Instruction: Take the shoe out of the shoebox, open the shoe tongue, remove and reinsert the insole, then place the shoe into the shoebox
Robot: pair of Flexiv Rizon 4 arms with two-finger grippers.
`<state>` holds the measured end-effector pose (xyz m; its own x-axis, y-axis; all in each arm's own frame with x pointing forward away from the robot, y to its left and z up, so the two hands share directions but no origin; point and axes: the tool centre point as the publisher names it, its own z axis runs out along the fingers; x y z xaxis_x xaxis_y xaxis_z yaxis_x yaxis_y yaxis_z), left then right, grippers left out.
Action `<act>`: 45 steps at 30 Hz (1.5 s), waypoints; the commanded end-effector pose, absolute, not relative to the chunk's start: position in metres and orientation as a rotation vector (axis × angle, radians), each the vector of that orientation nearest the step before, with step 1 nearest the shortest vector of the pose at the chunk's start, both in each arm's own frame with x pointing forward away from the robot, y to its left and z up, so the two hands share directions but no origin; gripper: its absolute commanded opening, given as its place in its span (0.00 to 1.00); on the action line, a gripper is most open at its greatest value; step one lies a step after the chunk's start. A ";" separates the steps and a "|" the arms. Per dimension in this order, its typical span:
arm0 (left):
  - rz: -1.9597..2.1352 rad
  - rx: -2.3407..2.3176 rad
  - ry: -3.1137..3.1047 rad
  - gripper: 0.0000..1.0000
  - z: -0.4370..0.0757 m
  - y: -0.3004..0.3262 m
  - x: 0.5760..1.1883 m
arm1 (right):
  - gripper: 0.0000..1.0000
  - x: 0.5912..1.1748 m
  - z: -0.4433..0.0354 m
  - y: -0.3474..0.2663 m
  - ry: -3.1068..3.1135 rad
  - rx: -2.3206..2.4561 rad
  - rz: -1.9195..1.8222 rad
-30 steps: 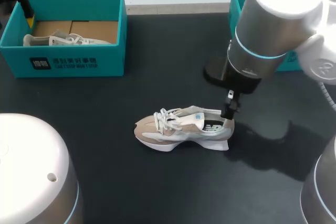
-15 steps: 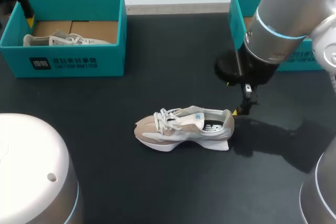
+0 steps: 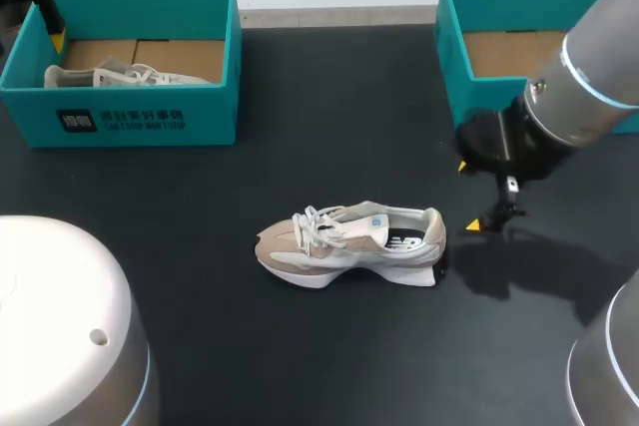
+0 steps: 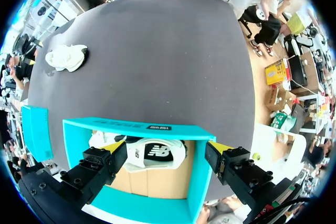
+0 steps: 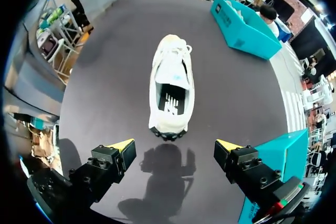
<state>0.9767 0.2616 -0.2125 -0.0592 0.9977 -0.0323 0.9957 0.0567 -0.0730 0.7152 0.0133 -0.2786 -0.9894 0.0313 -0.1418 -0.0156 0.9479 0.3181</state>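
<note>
Shoe (image 5: 170,85) on its sole on table (image 5: 105,77), heel towards and just ahead of right gripper (image 5: 175,145), fingers wide apart, holding nothing; left gripper (image 4: 167,146) likewise spread above shoebox (image 4: 197,177).

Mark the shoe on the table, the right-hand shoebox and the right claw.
shoe (image 3: 344,246), head view, on its side panel at midfoot.
right shoebox (image 3: 519,2), head view, on the inner face of its back wall.
right claw (image 5: 175,145), right wrist view, midway between its two yellow tips, which stand open.
</note>
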 end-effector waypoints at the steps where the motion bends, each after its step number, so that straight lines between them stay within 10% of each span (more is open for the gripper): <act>1: 0.115 -2.138 -2.263 1.00 -0.212 0.262 0.976 | 1.00 0.712 -0.293 0.002 2.799 -0.027 1.049; 45: 0.115 -2.138 -2.263 1.00 -0.212 0.262 0.976 | 1.00 0.723 -0.375 -0.024 2.640 -0.007 1.501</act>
<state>0.9767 0.2616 -0.2125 -0.0592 0.9977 -0.0323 0.9957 0.0567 -0.0730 0.7230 -0.0242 -0.3766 -0.9946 0.0471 -0.0924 -0.0556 0.5092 0.8589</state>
